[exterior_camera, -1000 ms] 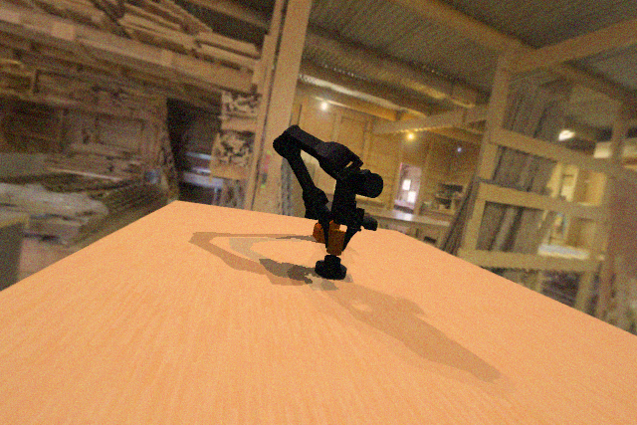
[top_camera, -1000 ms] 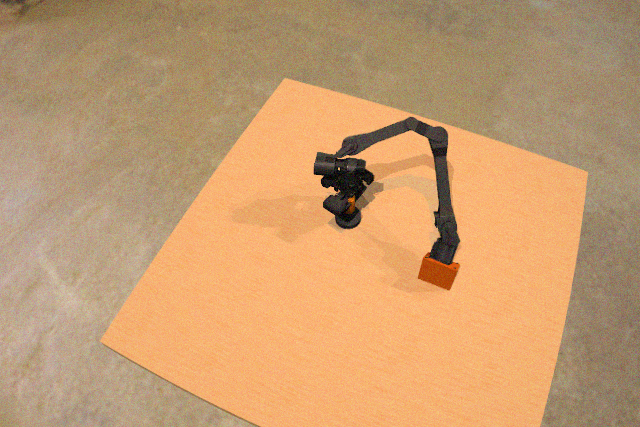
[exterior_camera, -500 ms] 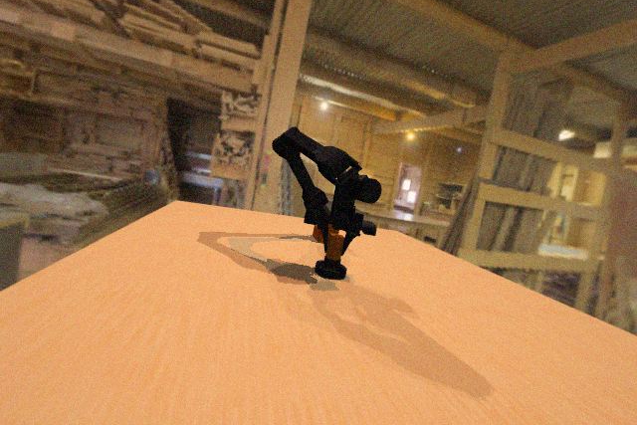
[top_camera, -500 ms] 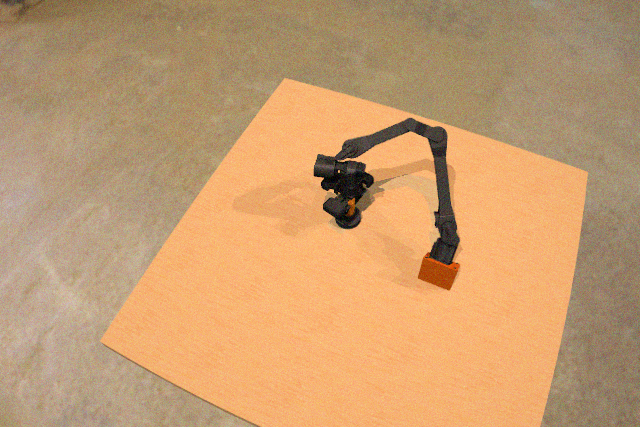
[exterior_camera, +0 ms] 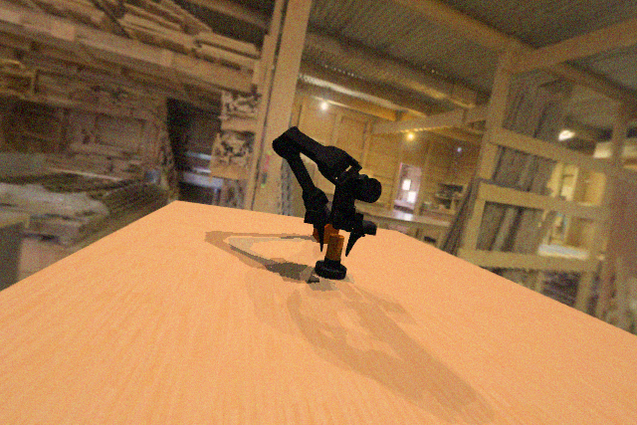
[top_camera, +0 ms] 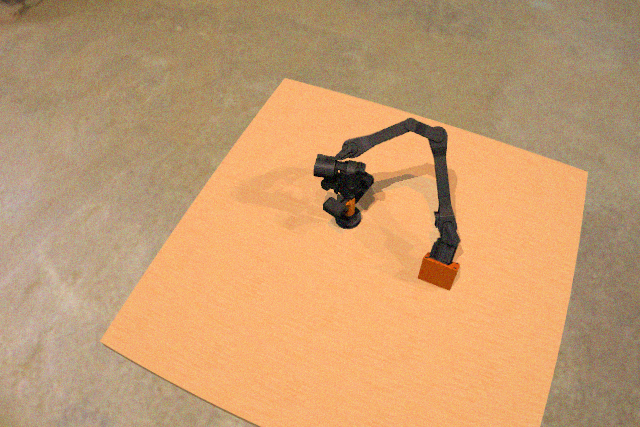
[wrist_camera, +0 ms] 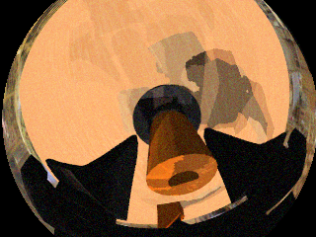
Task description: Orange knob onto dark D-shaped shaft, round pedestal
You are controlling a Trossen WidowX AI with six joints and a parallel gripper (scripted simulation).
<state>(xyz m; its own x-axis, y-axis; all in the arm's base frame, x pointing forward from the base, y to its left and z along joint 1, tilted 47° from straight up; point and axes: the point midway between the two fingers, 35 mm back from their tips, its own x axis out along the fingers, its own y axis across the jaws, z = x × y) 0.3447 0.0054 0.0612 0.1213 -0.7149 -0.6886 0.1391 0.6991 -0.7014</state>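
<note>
The orange knob (top_camera: 350,206) (exterior_camera: 335,247) (wrist_camera: 173,140) stands upright over the middle of the dark round pedestal (top_camera: 348,223) (exterior_camera: 330,270) (wrist_camera: 142,117). Its top face, with a dark hole, faces the wrist camera. The knob's body hides the shaft. Its lower end is at or very close to the pedestal's top; whether a thin gap remains is too dark to tell. My gripper (exterior_camera: 334,253) (wrist_camera: 172,136) is open, with one finger on each side of the knob. In the wrist view there is a gap between each finger and the knob.
The arm's orange base (top_camera: 438,272) (exterior_camera: 321,233) stands on the wooden table top (top_camera: 268,298) (exterior_camera: 154,332), with the arm arching from it to the pedestal. Shadows of the arm fall around the pedestal. The table's edges show in the top view.
</note>
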